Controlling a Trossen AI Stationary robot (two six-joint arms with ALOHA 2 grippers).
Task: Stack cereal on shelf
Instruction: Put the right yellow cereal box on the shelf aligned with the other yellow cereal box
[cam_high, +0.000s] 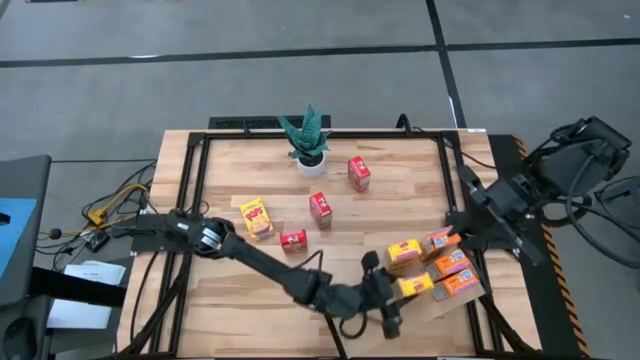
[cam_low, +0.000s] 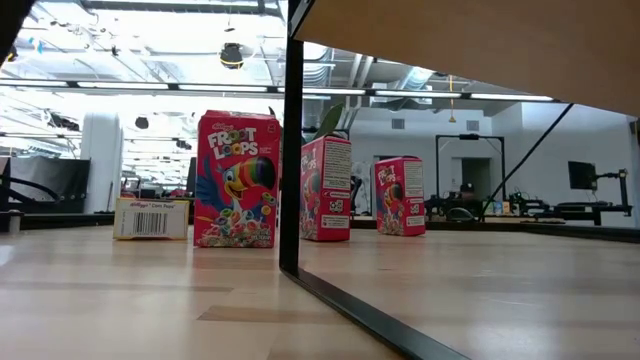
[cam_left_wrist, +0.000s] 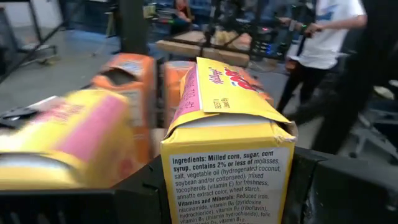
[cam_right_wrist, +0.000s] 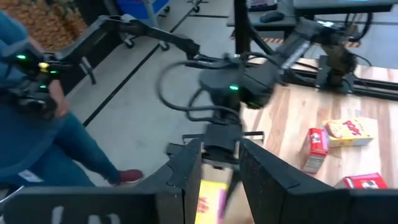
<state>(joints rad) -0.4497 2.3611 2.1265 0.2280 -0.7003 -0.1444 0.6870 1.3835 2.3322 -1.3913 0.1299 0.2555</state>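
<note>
Yellow cardboard first: the left gripper is clamped on a yellow box at the near right corner of the bench. It holds the box at the edge of the shelf, where one more yellow box and three orange boxes are already packed together. The right gripper sits at the far side of that cluster by an orange box. It is partly shut, but I cannot tell if it is gripping anything. Main risk, as I read it: the held box goes in crooked or swings wide and knocks its neighbours, which stand touching or just beside each other, so one bump could topple several or push one off the shelf's near edge. The box's top flap looks bent up in the left wrist view, and a squeeze there could crush it or let it slip. Second risk: the two arms face each other over the same small patch and could clash if both close in. The dark frame rail runs near the right arm, so there is little room on that side. Open room is to the left and middle of the bench, though three red boxes, a loose yellow box and a potted plant stand there, some only a small gap apart. A person stands beyond the bench, clear of it.
</note>
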